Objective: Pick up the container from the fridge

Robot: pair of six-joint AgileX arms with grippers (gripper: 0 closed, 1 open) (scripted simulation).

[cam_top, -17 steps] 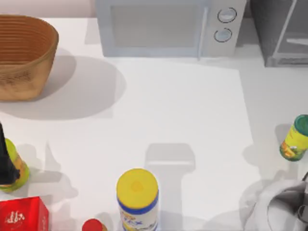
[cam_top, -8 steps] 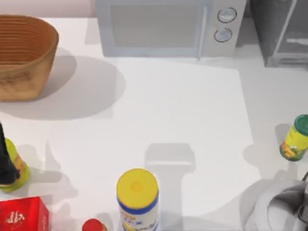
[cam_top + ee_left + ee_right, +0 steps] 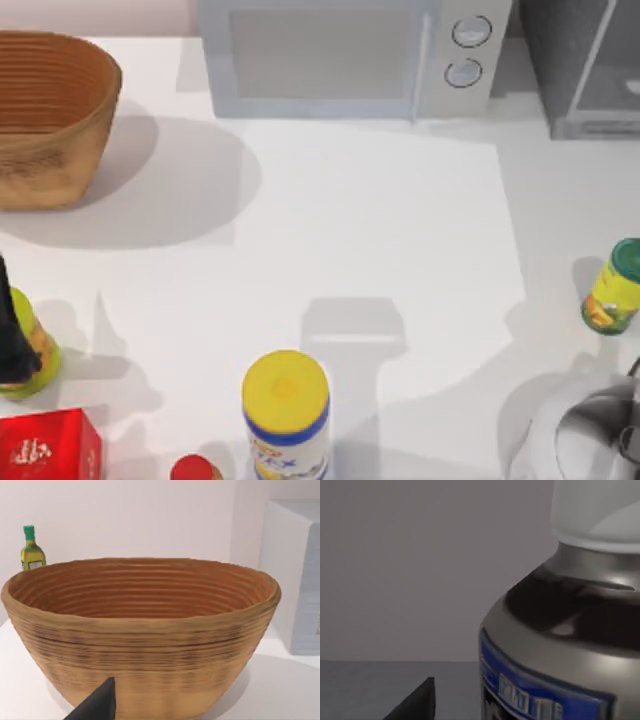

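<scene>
The container (image 3: 555,645) stands close before the right gripper's finger (image 3: 415,702).

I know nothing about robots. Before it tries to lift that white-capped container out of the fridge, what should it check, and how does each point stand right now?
1. Container in sight: ok. The container is close in front of the right gripper.
2. Container upright with its cap on: ok.
3. Grip on the container: cannot tell.
4. Fridge door open wide enough: cannot tell from the top view.
5. Other arm out of the way: ok. The left gripper is at the table's left, facing the basket.
6. Green-capped jar apart from the right arm: ok.
</scene>
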